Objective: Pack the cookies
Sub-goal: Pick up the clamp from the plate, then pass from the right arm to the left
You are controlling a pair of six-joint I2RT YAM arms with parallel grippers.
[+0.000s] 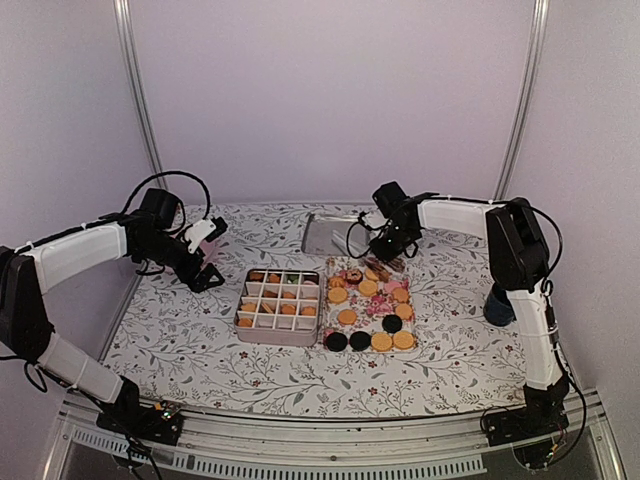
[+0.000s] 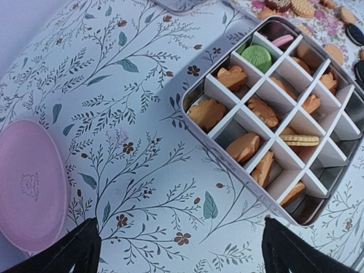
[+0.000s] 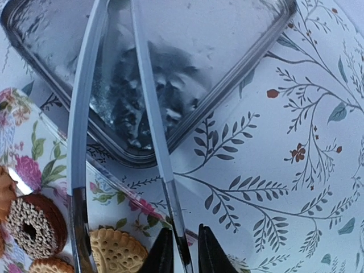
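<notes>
Loose cookies (image 1: 369, 288), golden, black and pink, lie on a floral tray (image 1: 362, 325). More cookies (image 2: 206, 112) fill a divided tin box (image 1: 277, 306); a green one (image 2: 257, 57) sits in a far cell. My right gripper (image 1: 386, 246) hovers at the tray's far edge. In the right wrist view its fingers (image 3: 185, 251) stand close on either side of one arm of metal tongs (image 3: 153, 114). The tongs' other arm runs outside them, past a ring cookie (image 3: 33, 225). My left gripper (image 2: 179, 242) hangs open and empty over the cloth, left of the box.
A shiny tin lid (image 1: 333, 233) lies upside down behind the tray. A pink round container (image 2: 28, 185) sits by the left gripper. A dark blue cup (image 1: 497, 306) stands beside the right arm. The floral cloth (image 1: 190, 330) covers the table.
</notes>
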